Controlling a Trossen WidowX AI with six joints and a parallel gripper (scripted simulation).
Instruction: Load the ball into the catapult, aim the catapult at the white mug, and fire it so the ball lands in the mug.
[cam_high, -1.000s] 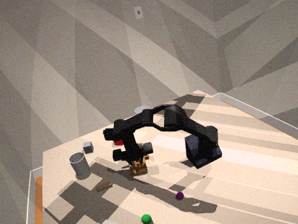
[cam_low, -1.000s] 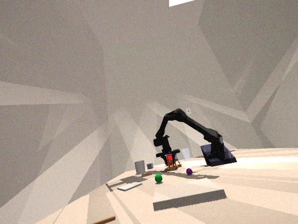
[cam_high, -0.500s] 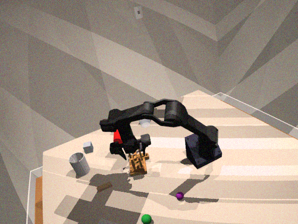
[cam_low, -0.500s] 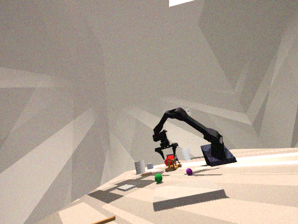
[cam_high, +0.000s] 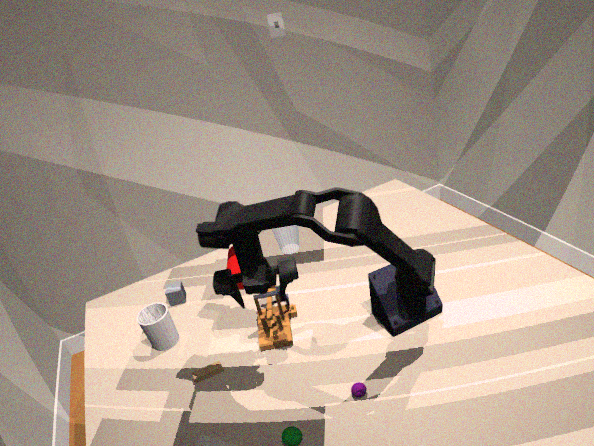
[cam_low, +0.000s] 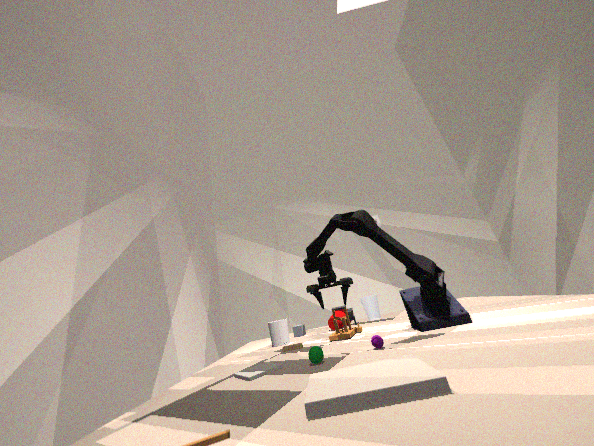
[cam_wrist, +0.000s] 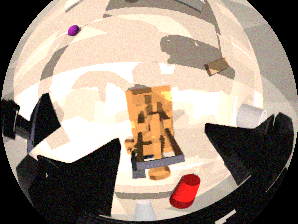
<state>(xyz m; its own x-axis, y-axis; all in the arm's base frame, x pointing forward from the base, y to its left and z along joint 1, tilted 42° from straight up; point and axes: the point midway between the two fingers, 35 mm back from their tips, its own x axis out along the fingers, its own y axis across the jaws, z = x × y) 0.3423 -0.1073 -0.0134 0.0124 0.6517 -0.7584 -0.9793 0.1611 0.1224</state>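
Note:
The orange wooden catapult (cam_high: 275, 341) (cam_low: 343, 336) (cam_wrist: 149, 92) stands on the table. In the wrist view its round cup end (cam_wrist: 159, 174) shows just past the grey crossbar; I can make out no ball in it. My gripper (cam_high: 265, 306) (cam_low: 334, 307) (cam_wrist: 165, 136) is open and empty above the catapult, one finger to each side. A purple ball (cam_high: 358, 390) (cam_low: 377, 342) (cam_wrist: 73, 30) and a green ball (cam_high: 292, 436) (cam_low: 316, 355) lie on the table. The white mug (cam_high: 161, 330) (cam_low: 279, 332) (cam_wrist: 251, 115) stands upright at the left; no handle shows.
A red cup (cam_high: 233, 267) (cam_low: 339, 322) (cam_wrist: 186, 191) and a pale tapered cup (cam_high: 287, 240) (cam_low: 371, 307) (cam_wrist: 144, 210) stand behind the catapult. A grey cube (cam_high: 175, 293) (cam_low: 299, 330) is behind the mug. A brown block (cam_high: 208, 372) (cam_low: 292, 347) (cam_wrist: 217, 66) lies in front.

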